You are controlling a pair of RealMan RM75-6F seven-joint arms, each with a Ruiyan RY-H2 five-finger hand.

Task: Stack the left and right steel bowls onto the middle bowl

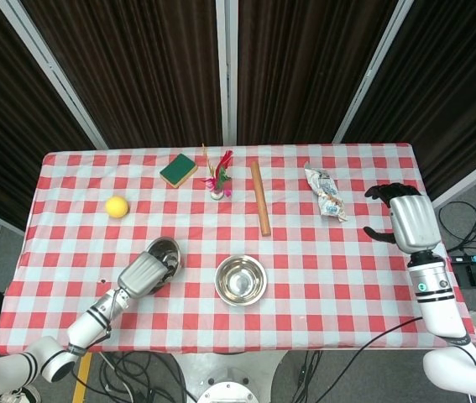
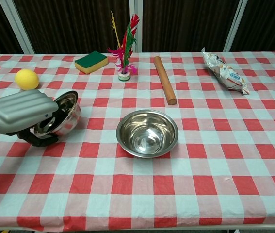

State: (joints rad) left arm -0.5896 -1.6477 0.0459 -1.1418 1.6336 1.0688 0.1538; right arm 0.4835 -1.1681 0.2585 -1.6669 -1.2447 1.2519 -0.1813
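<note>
A: Chest view, left side. Left hand (image 2: 23, 116) grips the near rim of the left steel bowl (image 2: 62, 120), fingers hooked inside, thumb side underneath. Bowl tilted up on its edge, mouth turned toward the hand, far rim raised off the checked tablecloth (image 2: 215, 194).

B: Middle bowl (image 2: 147, 133)?

A: Upright, empty, near the front table edge, apart from the tilted bowl, to its right. No third steel bowl visible in either view.

B: Right hand (image 1: 407, 217)?

A: Head view only. Hovers past the snack packet (image 1: 326, 193), holding nothing, fingers loosely curled but apart.

B: Handling notes on the bowl?

A: Judgement: thin polished steel, so light and rigid, no give under the fingers. Slick surface; a rim pinch could let it swing or slide out. Best hold is across the rim, fingers inside and thumb outside, as now. It should nest easily if lowered level over the middle bowl; dropped, it would clang and skate.
</note>
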